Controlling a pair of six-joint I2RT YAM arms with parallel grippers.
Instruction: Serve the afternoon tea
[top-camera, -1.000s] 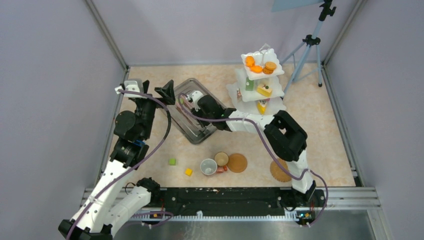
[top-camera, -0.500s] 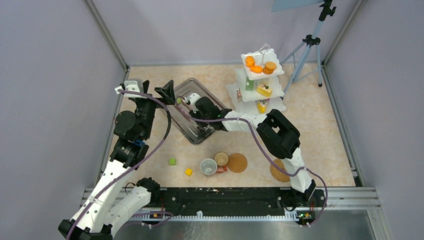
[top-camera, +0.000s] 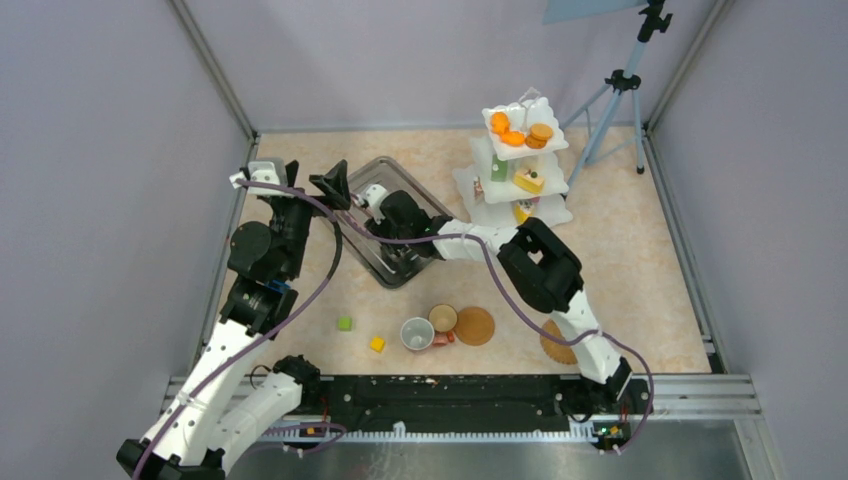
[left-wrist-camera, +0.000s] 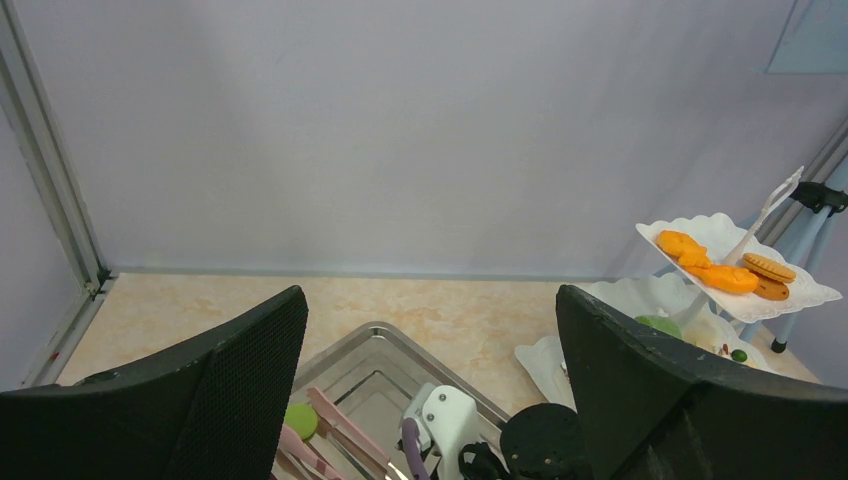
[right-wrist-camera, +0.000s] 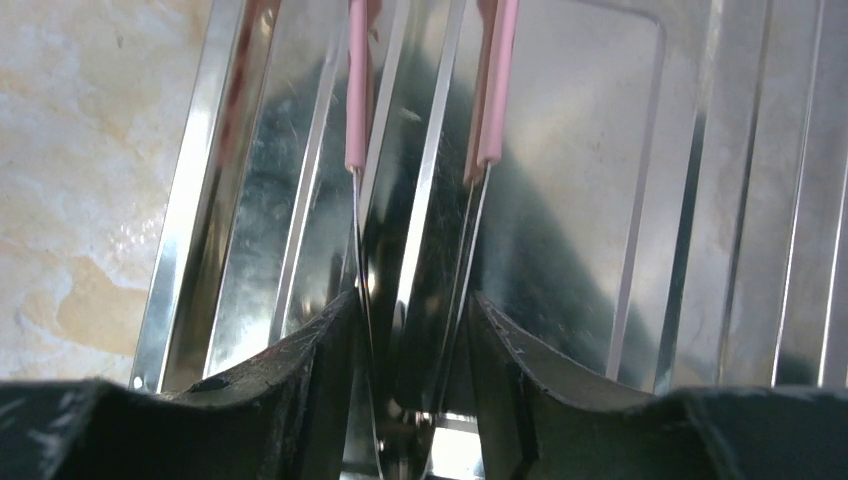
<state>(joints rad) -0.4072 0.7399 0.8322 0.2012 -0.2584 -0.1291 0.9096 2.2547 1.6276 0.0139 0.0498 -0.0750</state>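
Pinching the springy pink-tipped steel tongs (right-wrist-camera: 497, 80) with the right gripper (right-wrist-camera: 412, 300), holding the left gripper (left-wrist-camera: 430, 300) spread wide above the grey steel tray (right-wrist-camera: 590, 130); best to nip the small green round toy pastry (left-wrist-camera: 300, 420) lying there, probably light and hard, gently across its middle.

Steel tray, tongs, two cubes and a tripod on a marbled table

A grey steel tray (top-camera: 385, 162) sat askew on the left half of the beige marbled table (top-camera: 640, 250), its ribbed floor mirror-bright. The pink tongs (right-wrist-camera: 356, 80) lay along that floor, two pink-sleeved arms running into bare metal, slightly apart. Nearer the front edge, well apart from the tray, stood a small green cube (top-camera: 344, 323), with a yellow cube (top-camera: 377, 344) close by on its right. A pale blue-grey tripod (top-camera: 618, 90) stood at the far right corner, against plain lilac-grey walls.
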